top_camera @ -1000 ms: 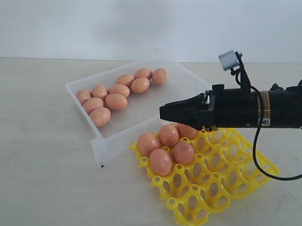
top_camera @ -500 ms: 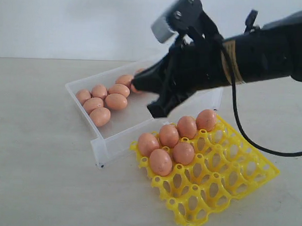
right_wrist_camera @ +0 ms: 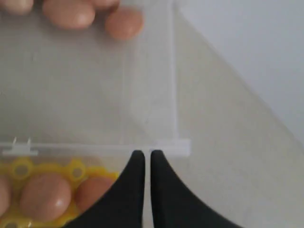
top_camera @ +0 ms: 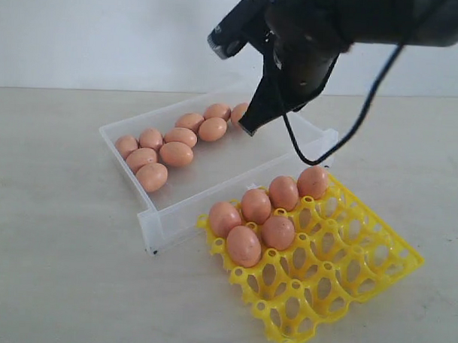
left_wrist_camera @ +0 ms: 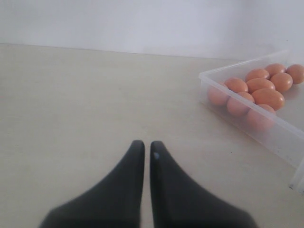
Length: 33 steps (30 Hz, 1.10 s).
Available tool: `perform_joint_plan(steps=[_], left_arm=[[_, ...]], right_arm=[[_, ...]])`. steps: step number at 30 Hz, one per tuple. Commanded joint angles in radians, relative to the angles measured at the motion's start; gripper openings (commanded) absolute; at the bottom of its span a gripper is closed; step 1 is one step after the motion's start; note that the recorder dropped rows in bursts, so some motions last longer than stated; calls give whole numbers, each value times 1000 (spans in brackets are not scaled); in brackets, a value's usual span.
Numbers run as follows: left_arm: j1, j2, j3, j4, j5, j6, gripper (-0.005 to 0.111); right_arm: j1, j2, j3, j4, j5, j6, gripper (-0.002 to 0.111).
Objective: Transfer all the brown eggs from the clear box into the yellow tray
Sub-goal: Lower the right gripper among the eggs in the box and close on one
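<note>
The clear box [top_camera: 202,174] holds several brown eggs [top_camera: 176,153] clustered at its far left end. Several more brown eggs [top_camera: 256,205] sit in two rows in the cups of the yellow tray [top_camera: 346,255], on the side next to the box. My right gripper [top_camera: 250,128] hangs shut and empty above the box's far right part, tips pointing down. Its wrist view shows the tips [right_wrist_camera: 144,154] over the box rim [right_wrist_camera: 95,148], with tray eggs [right_wrist_camera: 45,197] beside them. My left gripper [left_wrist_camera: 144,145] is shut and empty over bare table, well away from the box [left_wrist_camera: 280,135].
Pale tabletop [top_camera: 52,271] surrounds box and tray, with a white wall behind. The tray's front and right cups [top_camera: 315,295] are unfilled. A black cable [top_camera: 328,145] loops down from the right arm over the box's right corner.
The right gripper shut and swung up from over the tray toward the box's far side. One more egg now shows in the tray's back row.
</note>
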Motion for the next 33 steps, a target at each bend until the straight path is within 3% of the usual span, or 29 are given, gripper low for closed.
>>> perform_joint_plan(steps=[1,5,6,8,9,13,17,19,25,33], left_arm=[[3,-3,3,-3,-4,-1,4],[3,-3,3,-3,-4,-1,4],[3,-3,3,-3,-4,-1,4],[3,-3,3,-3,-4,-1,4],[3,-3,3,-3,-4,-1,4],[3,-3,3,-3,-4,-1,4],[3,-3,3,-3,-4,-1,4],[3,-3,3,-3,-4,-1,4],[3,-3,3,-3,-4,-1,4],[3,-3,3,-3,-4,-1,4]], right_arm=[[-33,123,-233,280,167,-254,0],[-31,195,-395,617,159,-615,0],[-31,240,-451,812,237,-842,0],[-31,299,-470,992,347,-1219,0],[-31,312,-468,1015,338,-1278,0],[-31,363,-468,1084,258,-1308,3],[-31,397,-468,1148,191,-1533,42],[-31,415,-468,1148,185,-1591,50],[-31,463,-468,1174,123,-1640,50],[-31,444,-468,1228,213,-1320,50]])
